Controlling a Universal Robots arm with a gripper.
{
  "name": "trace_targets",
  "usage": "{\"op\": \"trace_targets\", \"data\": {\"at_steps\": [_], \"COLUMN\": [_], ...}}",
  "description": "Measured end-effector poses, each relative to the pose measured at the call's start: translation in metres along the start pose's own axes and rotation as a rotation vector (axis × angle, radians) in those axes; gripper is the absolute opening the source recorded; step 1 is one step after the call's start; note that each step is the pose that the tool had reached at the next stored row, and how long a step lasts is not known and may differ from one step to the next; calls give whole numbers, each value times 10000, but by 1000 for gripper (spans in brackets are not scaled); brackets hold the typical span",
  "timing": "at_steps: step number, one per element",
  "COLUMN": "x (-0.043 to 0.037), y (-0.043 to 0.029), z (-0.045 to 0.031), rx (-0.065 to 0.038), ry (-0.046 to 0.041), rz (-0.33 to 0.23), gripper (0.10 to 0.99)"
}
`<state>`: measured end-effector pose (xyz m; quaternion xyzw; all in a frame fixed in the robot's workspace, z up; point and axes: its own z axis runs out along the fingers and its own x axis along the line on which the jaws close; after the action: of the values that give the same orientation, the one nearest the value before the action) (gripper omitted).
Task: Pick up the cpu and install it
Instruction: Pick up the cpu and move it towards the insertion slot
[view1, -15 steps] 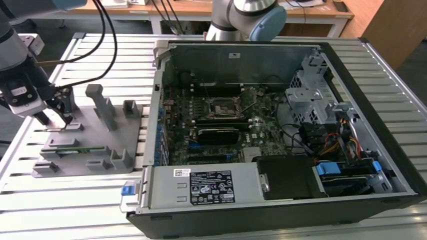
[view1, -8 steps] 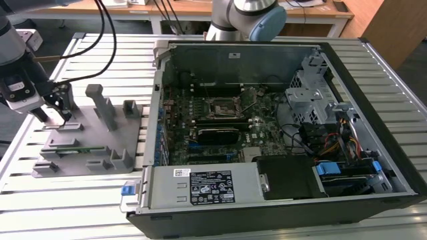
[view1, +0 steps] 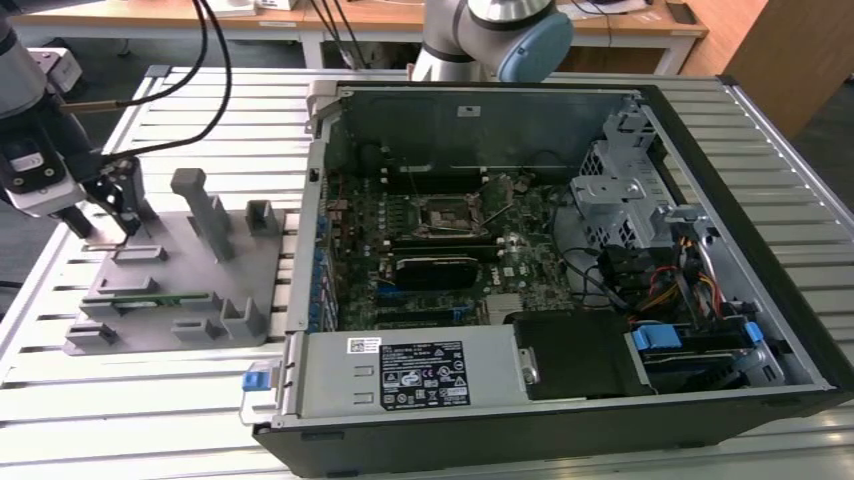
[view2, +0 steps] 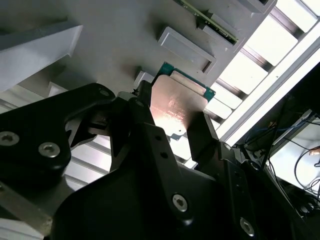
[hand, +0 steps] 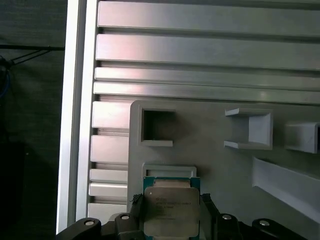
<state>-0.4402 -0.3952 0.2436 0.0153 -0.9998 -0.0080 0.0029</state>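
Gripper (view1: 111, 226) jaws are pinched on the cpu's (hand: 171, 210) side edges, near the tray (view1: 247, 275) edge. Exterior view shows the open case (view1: 481, 125) well apart.

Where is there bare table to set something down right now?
Bare slats of the slatted aluminium table lie between the grey plastic fixture tray and the near edge, and beyond it toward the far edge. Crowded: the tray's posts, where the claw grips the silver square cpu, and the open black computer case.

Both wrist views close on cpu (hand: 171, 207)
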Motion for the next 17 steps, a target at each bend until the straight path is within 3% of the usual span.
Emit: {"op": "trace_targets", "data": {"at_steps": [17], "x": [1], "y": [14], "z": [-173], "rx": [0], "ry": [0], "rz": [0], "gripper": [533]}}
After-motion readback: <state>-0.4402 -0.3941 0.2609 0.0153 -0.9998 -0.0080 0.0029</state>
